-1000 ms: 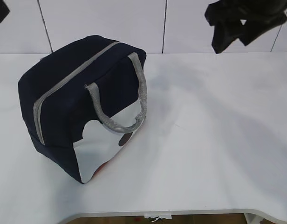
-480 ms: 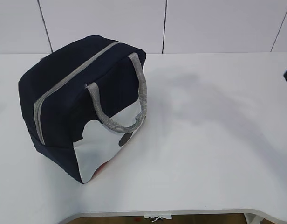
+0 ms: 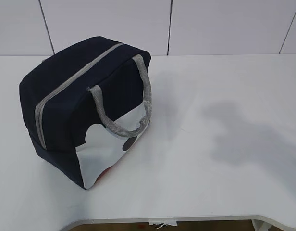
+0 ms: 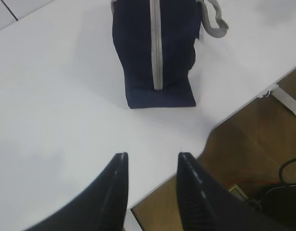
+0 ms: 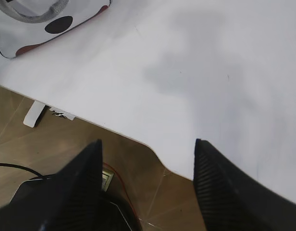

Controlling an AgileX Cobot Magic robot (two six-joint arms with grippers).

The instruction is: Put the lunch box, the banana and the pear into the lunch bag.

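Note:
The navy lunch bag (image 3: 76,110) stands on the left half of the white table (image 3: 225,159), its grey zipper closed along the top and its grey handles hanging over the white patch. No lunch box, banana or pear shows in any view. Neither arm appears in the exterior view. In the left wrist view my left gripper (image 4: 153,156) hovers over the table's front edge, open and empty, with the lunch bag's (image 4: 153,48) zipped end well ahead of it. My right gripper (image 5: 149,143) is open and empty above the table edge, and the lunch bag's (image 5: 52,19) white patch is far off at the upper left.
White wall panels rise behind the table. Brown floor lies below the front edge, with dark cables (image 4: 287,178) and a red wire (image 5: 120,185) on it. A soft shadow (image 3: 244,134) falls on the table's right half.
The right arm's dark shape has left the top right of the exterior view, and a dark bit at the top left is gone too. The shadow slid right and down. The bag has not moved.

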